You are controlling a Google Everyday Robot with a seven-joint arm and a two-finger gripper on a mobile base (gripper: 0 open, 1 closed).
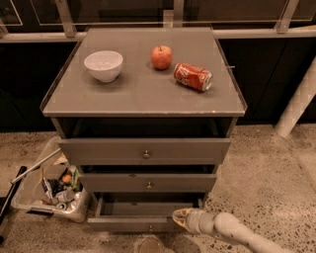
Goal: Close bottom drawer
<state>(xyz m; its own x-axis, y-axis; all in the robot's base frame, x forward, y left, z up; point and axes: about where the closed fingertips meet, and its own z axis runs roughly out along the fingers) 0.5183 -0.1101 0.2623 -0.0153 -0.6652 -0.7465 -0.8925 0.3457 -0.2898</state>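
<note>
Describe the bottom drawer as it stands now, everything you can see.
The bottom drawer is a shallow grey box, lowest of three, pulled partly out beneath the middle drawer. Its slim front panel carries a small round metal knob. The visible inside looks bare. It sits level, just above the speckled floor. The gripper is at the front panel's right end, apparently against it.

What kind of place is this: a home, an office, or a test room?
Probably an office or lab space, not a home: speckled floor, a dark metal-framed glass partition behind the grey cabinet, a bin of litter beside it. The gripper sits at the front of the open bottom drawer.
</note>
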